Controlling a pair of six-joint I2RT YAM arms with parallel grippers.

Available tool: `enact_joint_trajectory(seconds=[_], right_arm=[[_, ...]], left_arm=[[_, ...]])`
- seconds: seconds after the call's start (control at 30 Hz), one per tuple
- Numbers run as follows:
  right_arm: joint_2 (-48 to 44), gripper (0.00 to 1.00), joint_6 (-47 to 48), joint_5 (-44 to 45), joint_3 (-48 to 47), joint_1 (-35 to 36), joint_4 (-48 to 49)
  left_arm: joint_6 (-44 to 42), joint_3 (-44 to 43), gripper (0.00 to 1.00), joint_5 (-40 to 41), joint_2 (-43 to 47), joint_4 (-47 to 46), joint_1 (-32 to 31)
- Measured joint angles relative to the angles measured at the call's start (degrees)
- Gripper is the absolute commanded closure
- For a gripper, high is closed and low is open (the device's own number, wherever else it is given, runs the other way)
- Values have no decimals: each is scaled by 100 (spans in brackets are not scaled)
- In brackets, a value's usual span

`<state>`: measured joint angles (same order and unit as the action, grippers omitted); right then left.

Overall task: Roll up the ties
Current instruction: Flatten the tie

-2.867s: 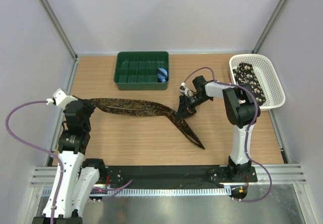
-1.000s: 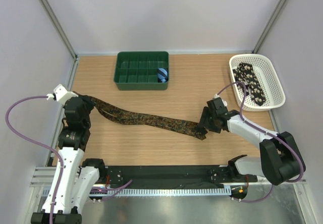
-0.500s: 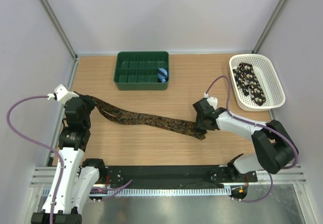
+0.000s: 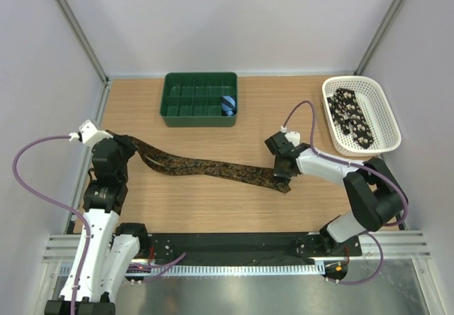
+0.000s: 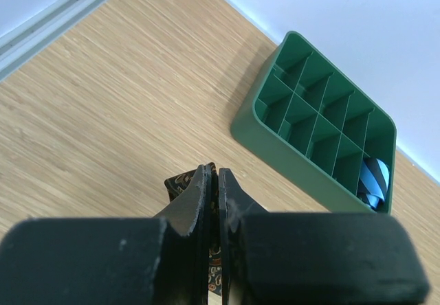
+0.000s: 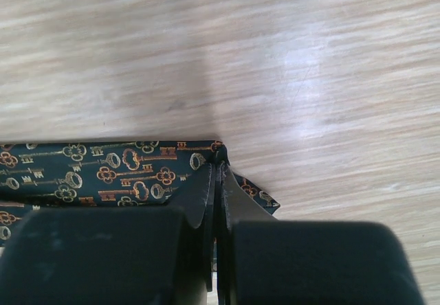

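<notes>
At the left of the top view, the left gripper (image 4: 128, 145) is seen clamped on one end of the brown tie (image 4: 213, 166). In the left wrist view, its two black fingers (image 5: 196, 195) are pressed tight together. A small bit of patterned cloth (image 5: 179, 181) is pinched between them, low in the middle of the frame.

The brown tie is laid out on the wooden table (image 4: 213, 205). It is stretched from the left side to just right of the middle of the frame. It is a little twisted near the left gripper, and the rest lies flat on the wood.

A green tray (image 4: 200, 76) is set at the upper middle of the frame, well apart from the tie. It is split into small boxes. A blue roll (image 4: 228, 105) is kept in a box at the tray's right end.

Just right of the middle, the right gripper (image 4: 281, 177) is squeezed onto the other end of the brown tie. In the right wrist view, the fingers (image 6: 199, 191) are closed together and the edge of the tie is caught between them. Gold and orange key shapes are seen on the dark cloth at the lower left of that frame.

At the upper right, a white basket (image 4: 358, 79) is placed by the table's edge. A black tie (image 4: 352, 116) with pale spots is laid inside it.
</notes>
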<state>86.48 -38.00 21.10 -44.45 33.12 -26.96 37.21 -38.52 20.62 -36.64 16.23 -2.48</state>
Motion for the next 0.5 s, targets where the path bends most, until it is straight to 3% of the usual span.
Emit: enact_joint_trajectory(seconds=[0.23, 0.5], right_arm=[[560, 99, 516, -295, -675, -1001, -168], [1912, 99, 1333, -531, -2564, -2181, -452]], left_arm=[[120, 212, 100, -450, 44, -20, 0], [446, 647, 100, -1255, 284, 83, 0]])
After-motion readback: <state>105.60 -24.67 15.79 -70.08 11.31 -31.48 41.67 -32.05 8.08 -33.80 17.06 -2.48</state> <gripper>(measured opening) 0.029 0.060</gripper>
